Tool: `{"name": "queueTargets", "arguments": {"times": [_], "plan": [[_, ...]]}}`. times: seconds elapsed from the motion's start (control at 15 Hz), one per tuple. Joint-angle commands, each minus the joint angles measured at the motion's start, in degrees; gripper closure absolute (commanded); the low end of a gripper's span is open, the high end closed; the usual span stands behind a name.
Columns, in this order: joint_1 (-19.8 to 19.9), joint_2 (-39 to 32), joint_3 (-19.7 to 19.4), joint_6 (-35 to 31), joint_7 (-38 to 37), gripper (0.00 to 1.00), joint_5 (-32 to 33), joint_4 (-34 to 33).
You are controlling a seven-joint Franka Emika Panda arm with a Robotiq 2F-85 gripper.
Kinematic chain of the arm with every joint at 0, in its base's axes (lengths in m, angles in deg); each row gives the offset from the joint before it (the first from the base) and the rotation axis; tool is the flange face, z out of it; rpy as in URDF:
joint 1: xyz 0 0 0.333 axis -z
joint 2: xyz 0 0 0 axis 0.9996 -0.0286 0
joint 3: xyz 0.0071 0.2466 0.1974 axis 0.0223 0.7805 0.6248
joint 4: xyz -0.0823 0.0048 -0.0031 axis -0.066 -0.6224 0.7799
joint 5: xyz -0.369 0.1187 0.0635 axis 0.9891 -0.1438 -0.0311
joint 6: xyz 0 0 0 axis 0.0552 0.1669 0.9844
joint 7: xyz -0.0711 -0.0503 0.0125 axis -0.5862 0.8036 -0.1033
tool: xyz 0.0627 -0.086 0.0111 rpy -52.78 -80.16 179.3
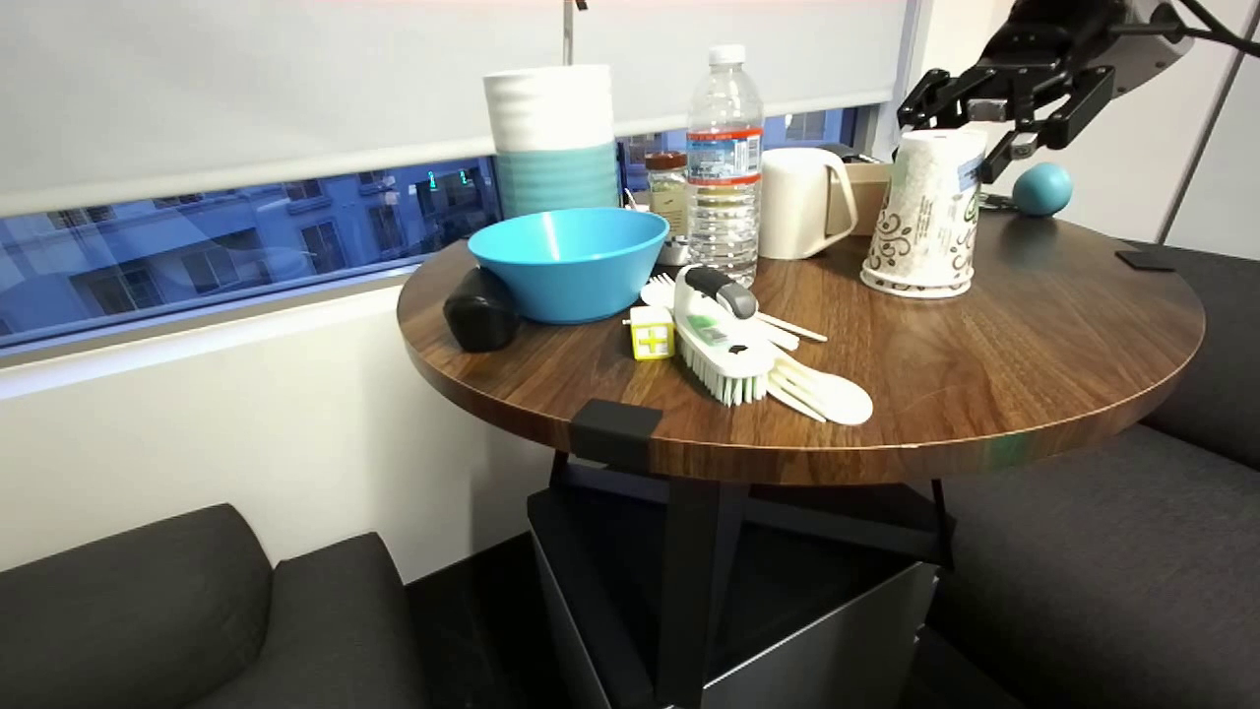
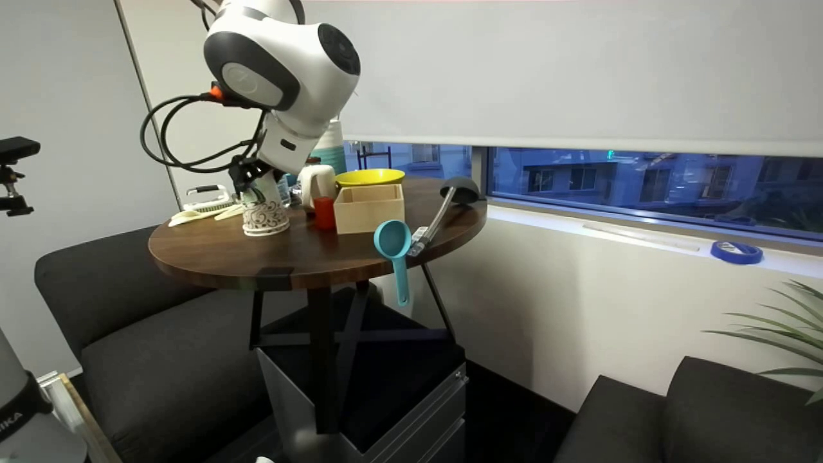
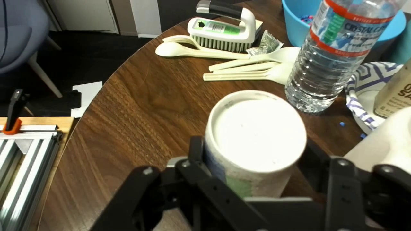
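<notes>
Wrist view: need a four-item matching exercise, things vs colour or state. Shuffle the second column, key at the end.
Things
1. Paper cup
2. Scrub brush
3. Plastic water bottle
4. Bowl

Colour or state
A. White with a black grip
B. Blue all over
C. Upside down, between the jaws of the gripper
D. Clear, with a red-edged label

Pairs: 1-C, 2-A, 3-D, 4-B
</notes>
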Motion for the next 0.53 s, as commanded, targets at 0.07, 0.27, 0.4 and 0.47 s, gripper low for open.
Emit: {"name": "queueTargets", "arguments": {"times": [0.07,0.27,0.4,0.47], "plan": [[-0.77,3.09,2.21,-1.68,-1.06,0.58,-0.24,1.25],[-1.68,7.74,5.27,-6.03,-1.08,0.59,2.39,3.5],[-2.71,12.03,8.29,-9.32,-1.02,0.59,4.95,5.91],[-3.21,14.03,9.83,-10.77,-1.46,0.59,6.18,7.05]]}}
